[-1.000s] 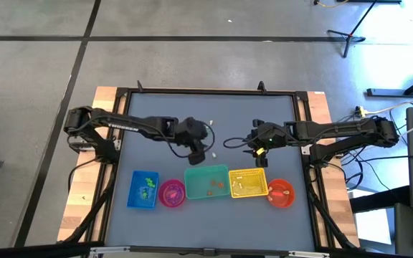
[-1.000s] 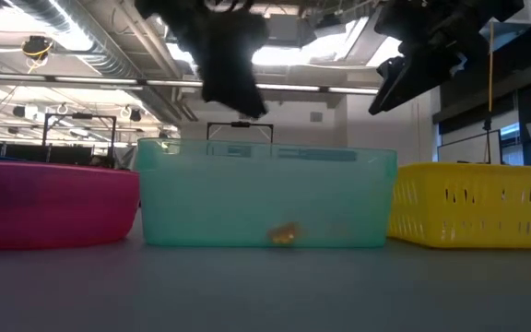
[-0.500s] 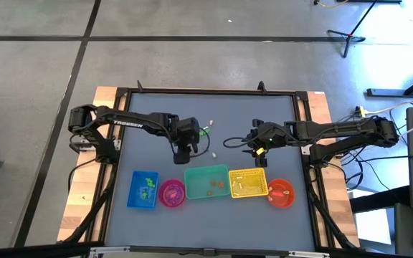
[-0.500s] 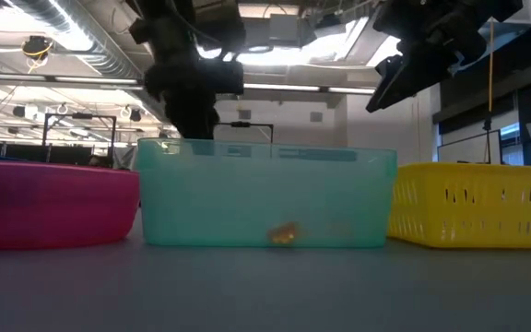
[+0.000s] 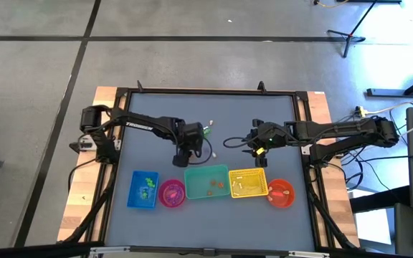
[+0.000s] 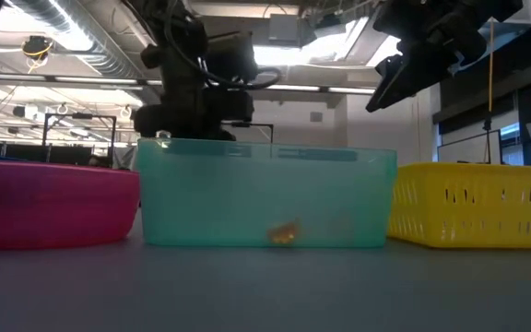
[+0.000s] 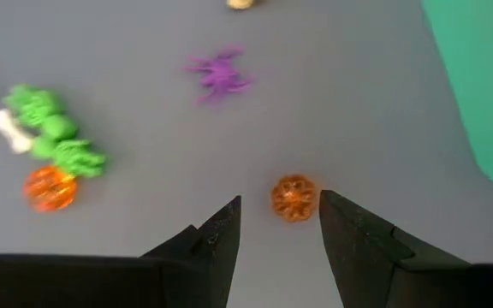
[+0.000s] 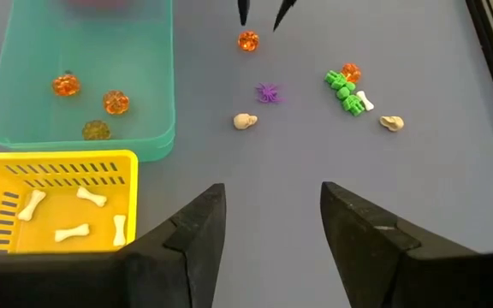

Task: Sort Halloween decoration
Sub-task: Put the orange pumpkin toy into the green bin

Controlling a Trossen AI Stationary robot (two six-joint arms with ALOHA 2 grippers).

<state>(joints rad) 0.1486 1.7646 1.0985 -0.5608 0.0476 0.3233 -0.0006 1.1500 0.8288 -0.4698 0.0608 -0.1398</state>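
my left gripper (image 7: 279,224) is down low with its fingers apart, and a little orange pumpkin (image 7: 294,198) sits on the table just past the tips, beside the teal bin (image 7: 478,85). my right gripper (image 8: 268,218) waits open.

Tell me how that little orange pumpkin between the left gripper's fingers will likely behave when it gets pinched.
The orange pumpkin looks round and ribbed, so it may roll or squirt sideways if the left gripper, open around it, closes off-center. It is tiny beside the teal bin, so probably very light. It looks glossy and translucent, likely hard plastic: somewhat slippery, unlikely to crush.
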